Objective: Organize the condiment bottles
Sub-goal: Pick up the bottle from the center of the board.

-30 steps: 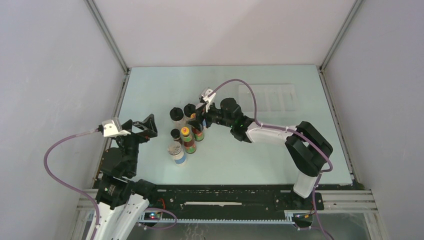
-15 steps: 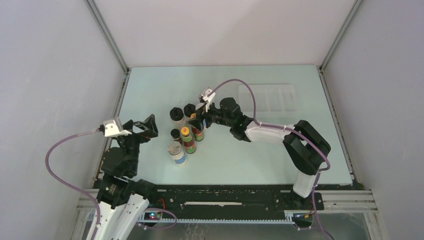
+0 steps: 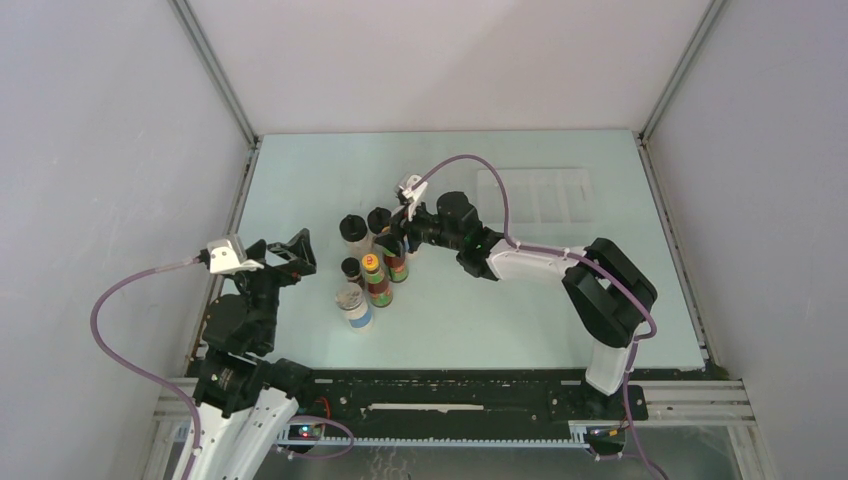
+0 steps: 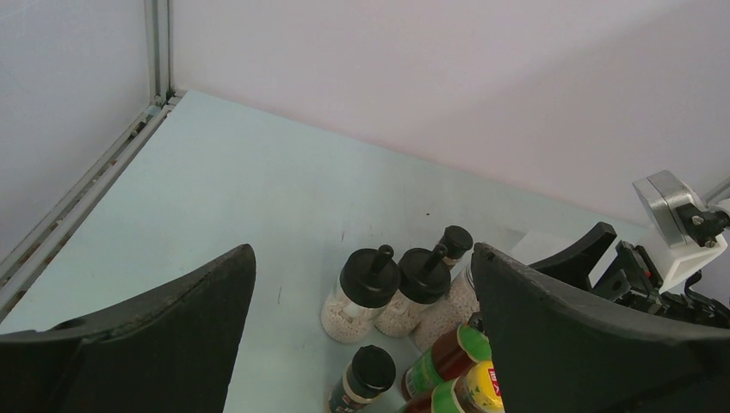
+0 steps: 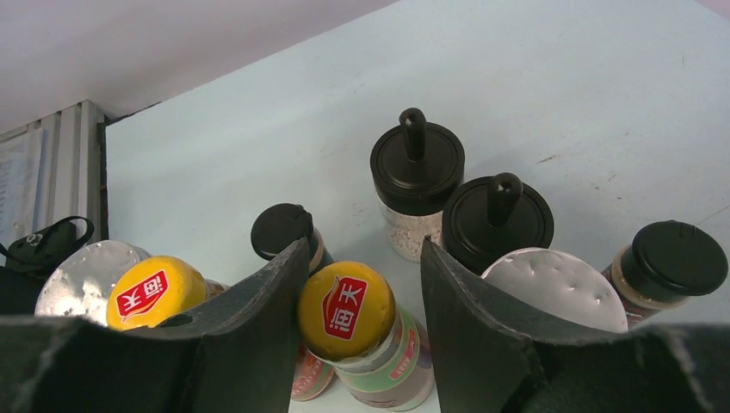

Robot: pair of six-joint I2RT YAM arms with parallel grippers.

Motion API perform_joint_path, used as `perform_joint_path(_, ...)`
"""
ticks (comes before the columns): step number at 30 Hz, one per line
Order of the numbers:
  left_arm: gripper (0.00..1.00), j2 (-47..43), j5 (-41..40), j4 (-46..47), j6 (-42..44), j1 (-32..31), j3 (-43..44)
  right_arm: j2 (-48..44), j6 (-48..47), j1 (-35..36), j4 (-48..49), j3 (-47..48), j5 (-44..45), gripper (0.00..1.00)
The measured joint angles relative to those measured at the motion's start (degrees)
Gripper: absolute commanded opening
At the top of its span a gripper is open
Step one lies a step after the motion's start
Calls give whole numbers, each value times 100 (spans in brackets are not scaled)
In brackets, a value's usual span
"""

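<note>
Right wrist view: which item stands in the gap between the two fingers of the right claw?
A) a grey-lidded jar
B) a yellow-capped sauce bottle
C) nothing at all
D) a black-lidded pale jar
B: the yellow-capped sauce bottle stands in the gap between the fingers of the right claw, while the nearer black-lidded jar stands beyond them, outside that gap.

A pale green bench (image 3: 320, 180) forms the floor of a white booth. A clear plastic tray (image 3: 540, 195), split into side-by-side compartments, lies flat near the bench's far right corner. Plain white walls (image 3: 450, 60) rise along the far, left and right edges, and slanting metal posts (image 3: 213, 68) stand at the two far corners. A black rail (image 3: 450, 384) runs along the near edge, with a slotted metal strip (image 3: 450, 425) just in front of it. A few small dark specks (image 5: 551, 159) mark the bench surface.
</note>
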Motion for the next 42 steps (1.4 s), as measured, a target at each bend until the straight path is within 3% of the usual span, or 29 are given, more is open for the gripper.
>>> perform_joint_path(4,100,-2,0,0,2,0,0,2,2,2,0,2,-35,52)
perform_joint_path(10,100,-7,0,0,2,0,0,7,-2,0,-11,31,-57,36)
perform_joint_path(18,100,-42,-2,0,4,0,0,7,-7,0,-140,92,-50,0)
perform_joint_path(42,100,-245,-52,-2,4,42,-2,-146,-251,177,-599,129,170,0)
